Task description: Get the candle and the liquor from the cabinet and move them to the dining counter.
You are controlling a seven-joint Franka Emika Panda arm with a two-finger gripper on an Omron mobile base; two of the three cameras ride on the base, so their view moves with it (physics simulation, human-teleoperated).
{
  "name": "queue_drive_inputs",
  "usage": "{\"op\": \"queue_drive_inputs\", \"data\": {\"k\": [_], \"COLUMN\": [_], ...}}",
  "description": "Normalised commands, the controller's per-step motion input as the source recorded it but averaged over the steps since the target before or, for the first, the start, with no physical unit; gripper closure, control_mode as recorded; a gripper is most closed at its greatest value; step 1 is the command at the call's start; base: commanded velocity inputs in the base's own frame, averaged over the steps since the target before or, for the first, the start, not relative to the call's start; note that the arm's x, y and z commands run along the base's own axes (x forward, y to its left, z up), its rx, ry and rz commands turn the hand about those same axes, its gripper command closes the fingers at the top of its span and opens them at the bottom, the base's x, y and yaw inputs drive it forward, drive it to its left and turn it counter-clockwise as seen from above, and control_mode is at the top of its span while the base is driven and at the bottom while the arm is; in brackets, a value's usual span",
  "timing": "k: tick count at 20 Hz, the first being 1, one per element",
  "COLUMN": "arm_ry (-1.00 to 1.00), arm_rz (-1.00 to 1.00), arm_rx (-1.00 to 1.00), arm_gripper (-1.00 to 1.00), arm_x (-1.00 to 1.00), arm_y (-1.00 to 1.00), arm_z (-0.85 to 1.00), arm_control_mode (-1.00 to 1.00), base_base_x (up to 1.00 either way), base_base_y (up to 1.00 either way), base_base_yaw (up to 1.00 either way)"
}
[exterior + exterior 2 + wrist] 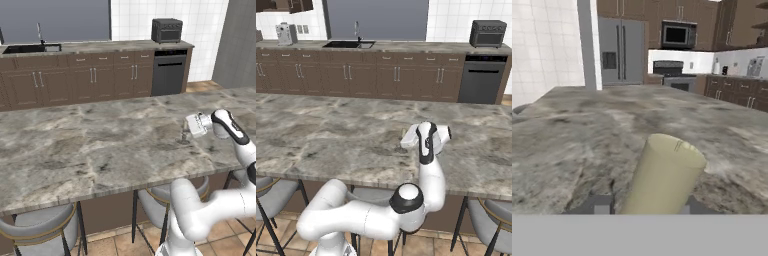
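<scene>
Hand view: candle (pixel 664 175) tilts between fingertips (pixel 597 204), jaws part-open at dining counter (pixel 90 150); grip contact unclear; set it upright, base flat on marble, release, then lift straight up.

Pale cream candle (pixel 664 175) tilted just above the veined marble dining counter (pixel 90 150).

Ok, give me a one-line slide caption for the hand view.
Hand view: the gripper straddles the cream candle just above the veined marble dining counter, kitchen appliances beyond.
</scene>
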Motion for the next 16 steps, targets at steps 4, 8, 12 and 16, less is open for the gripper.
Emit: {"op": "queue_drive_inputs", "data": {"k": [4,8,12,16], "arm_ry": [-0.21,-0.04,0.0,0.0], "arm_rz": [0.0,0.0,0.0,0.0], "arm_rx": [0.0,-0.01,-0.01,0.0], "arm_gripper": [1.0,1.0,-1.0,-1.0], "arm_x": [-0.4,-0.09,0.01,0.03], "arm_y": [0.02,0.18,0.24,0.06], "arm_z": [-0.15,-0.04,0.0,0.0], "arm_control_mode": [-1.0,-1.0,-1.0,-1.0], "base_base_x": [0.0,0.0,0.0,0.0], "base_base_y": [0.0,0.0,0.0,0.0], "base_base_yaw": [0.0,0.0,0.0,0.0]}}
